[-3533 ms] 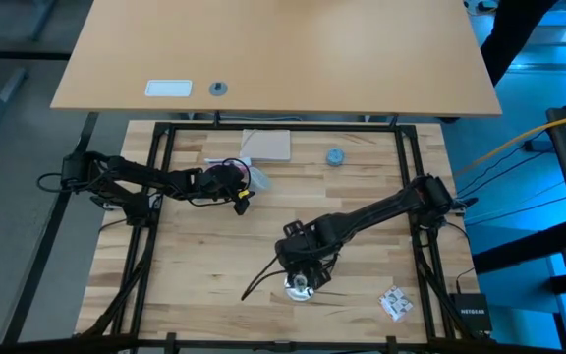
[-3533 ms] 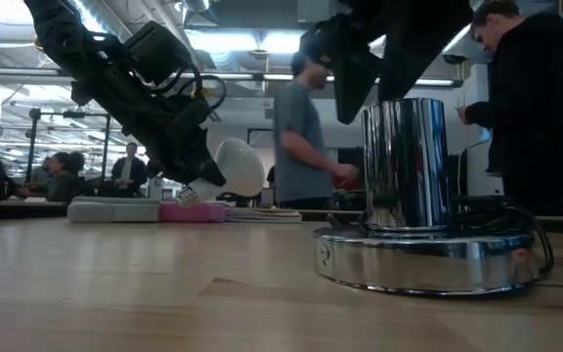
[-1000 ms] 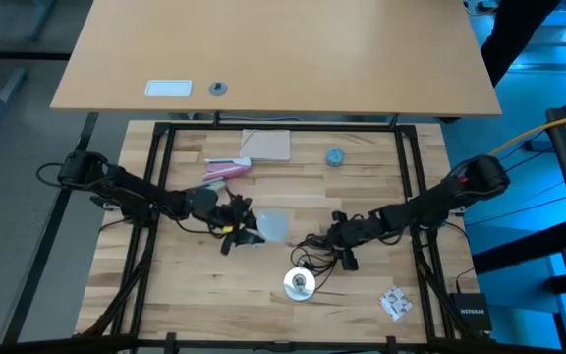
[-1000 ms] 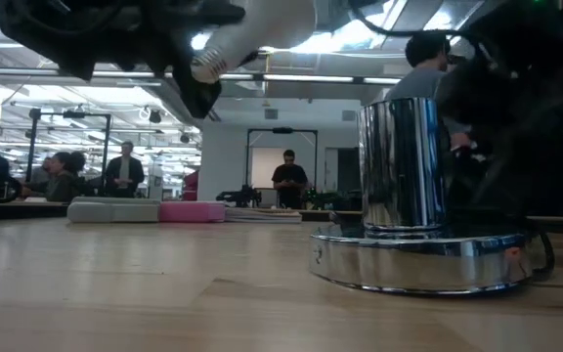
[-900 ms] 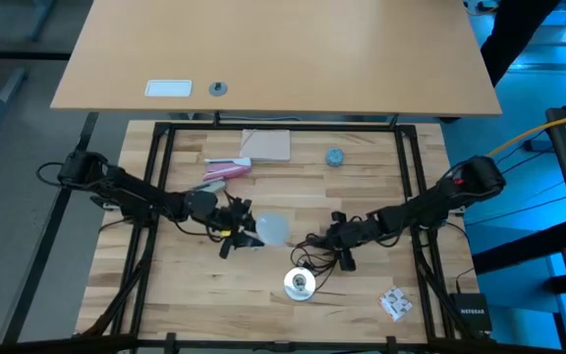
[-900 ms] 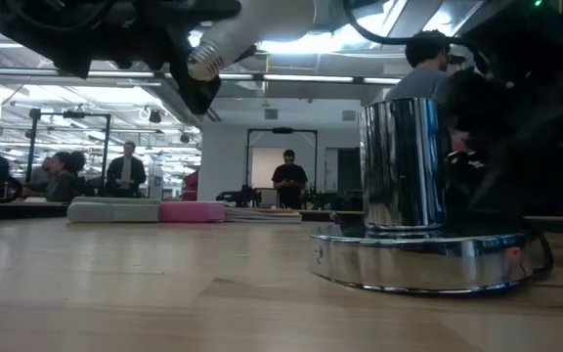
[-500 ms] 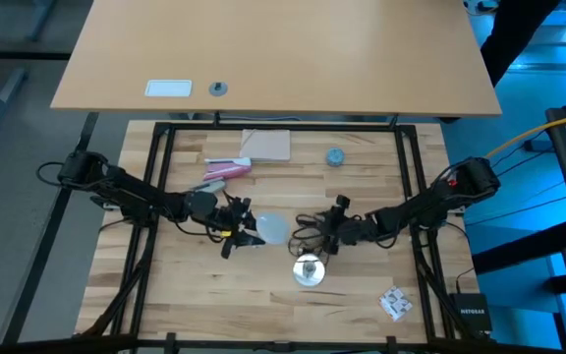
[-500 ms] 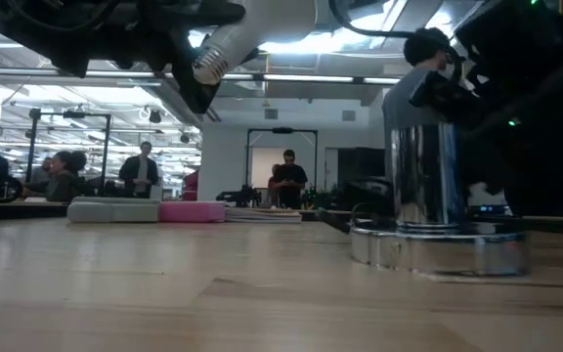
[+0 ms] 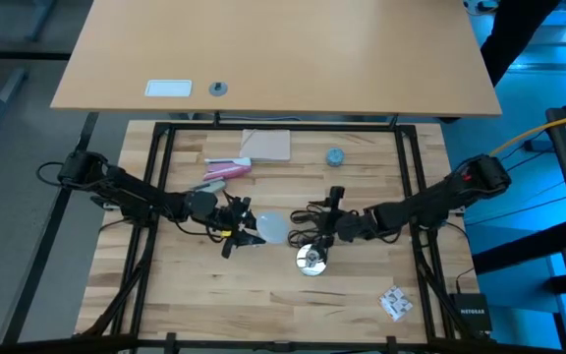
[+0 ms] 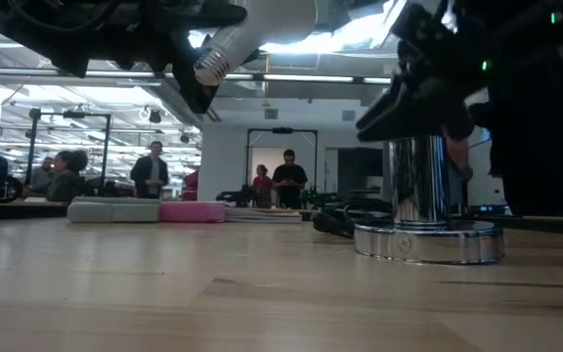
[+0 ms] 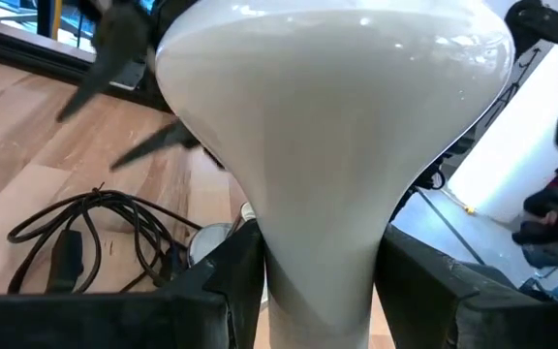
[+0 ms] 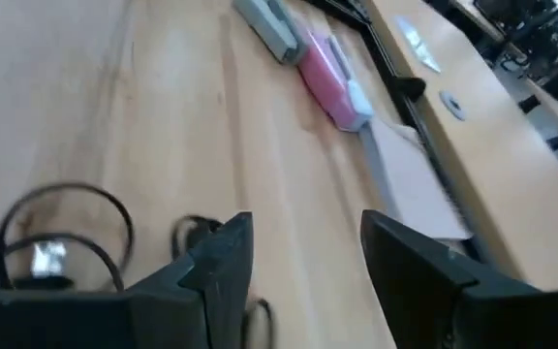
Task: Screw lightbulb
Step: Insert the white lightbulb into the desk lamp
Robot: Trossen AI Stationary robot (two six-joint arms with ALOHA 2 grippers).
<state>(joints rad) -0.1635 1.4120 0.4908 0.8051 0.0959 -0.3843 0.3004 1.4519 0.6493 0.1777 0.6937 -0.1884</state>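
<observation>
A: Fig. 1, left side. What does the left gripper (image 9: 236, 228) carry?

B: The bulb (image 9: 272, 227). The 2 fingers (image 11: 223, 282) are clamped on its tapered neck, as the left wrist view shows. The bulb hangs in the air above the table (image 9: 204, 285), clear of the wood.

A: How does its long axis run?

B: Close to level in the high view, globe toward the socket (image 9: 310, 260). In the low view the grey screw base (image 10: 209, 66) tilts down and away from the socket. By that, the base must be turned to face down before it can enter.

A: Middle and right?

B: The socket stands upright on its round foot, cord (image 9: 308, 218) coiled beside it. It lies just beside the bulb, lower and to the right. The right gripper (image 9: 333, 222) sits at the socket's far side, fingers apart in the right wrist view, gripping nothing visible.

A: Which arm is nearer the bulb?

B: The left; it holds it. The right is placed to steady the socket.
</observation>
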